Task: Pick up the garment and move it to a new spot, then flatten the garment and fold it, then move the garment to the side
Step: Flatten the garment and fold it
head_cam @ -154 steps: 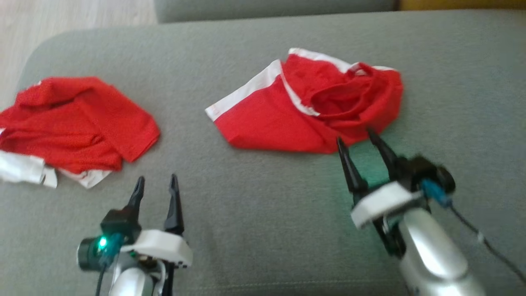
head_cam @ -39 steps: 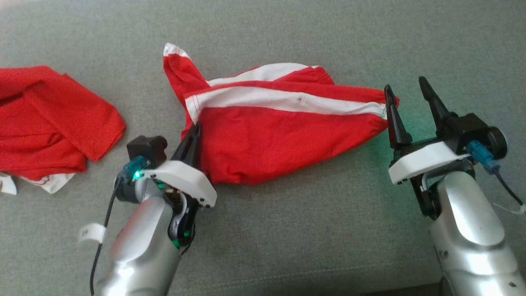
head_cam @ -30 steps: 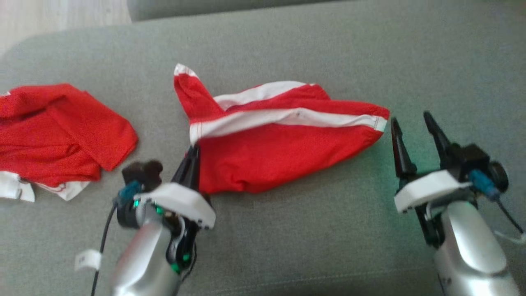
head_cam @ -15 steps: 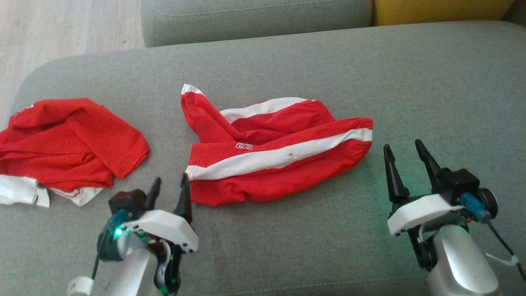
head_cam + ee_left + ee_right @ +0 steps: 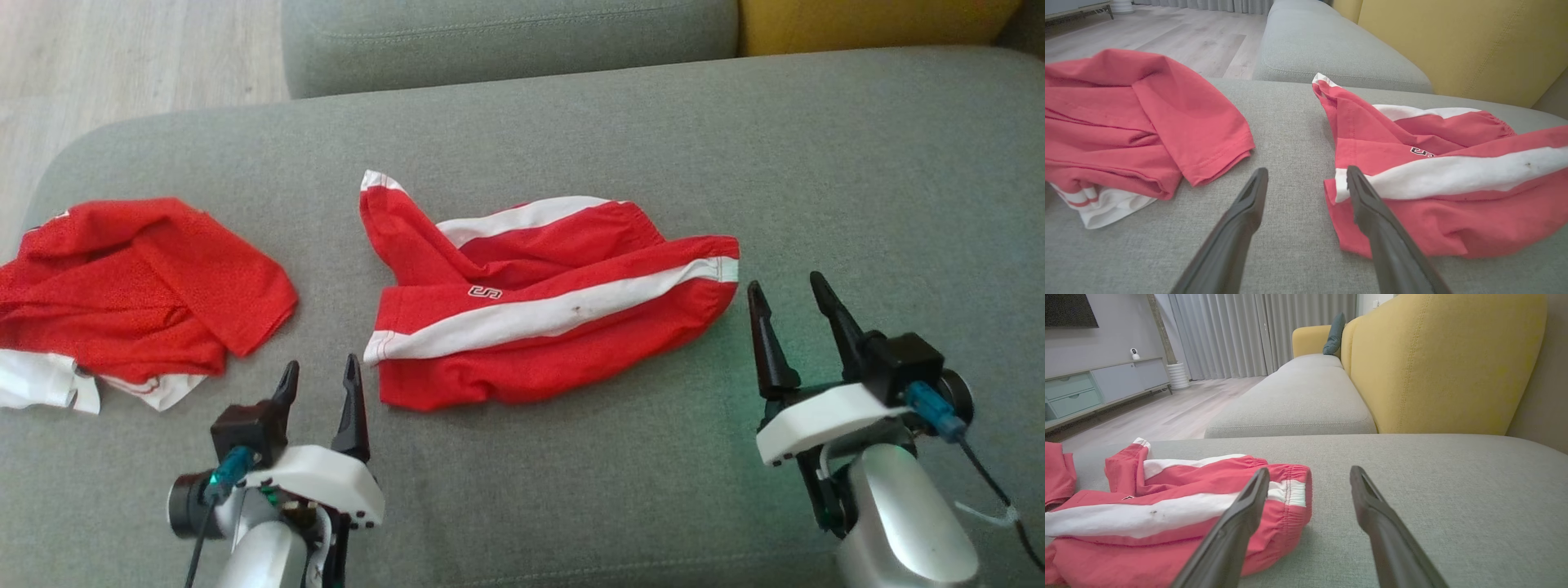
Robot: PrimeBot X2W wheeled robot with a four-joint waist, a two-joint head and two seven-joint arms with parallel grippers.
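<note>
The garment [image 5: 539, 302], red shorts with white side stripes, lies rumpled in the middle of the grey sofa seat [image 5: 571, 474]; it also shows in the left wrist view [image 5: 1433, 179] and the right wrist view [image 5: 1180, 506]. My left gripper [image 5: 320, 373] stands open just off its near left corner, not touching it, with nothing between the fingers [image 5: 1249, 204]. My right gripper [image 5: 784, 287] is open too, close beside the elastic waistband at the garment's right end, empty.
A second red garment [image 5: 139, 286] with white trim lies bunched at the seat's left end [image 5: 1126, 122]. Wooden floor [image 5: 122, 57] lies beyond the seat's left edge. Another grey cushion [image 5: 506, 37] and a yellow backrest [image 5: 1445, 363] stand behind.
My left gripper let go of the garment's near left corner and drew back toward me, open. The garment settled on the seat. The camera also shifted.
</note>
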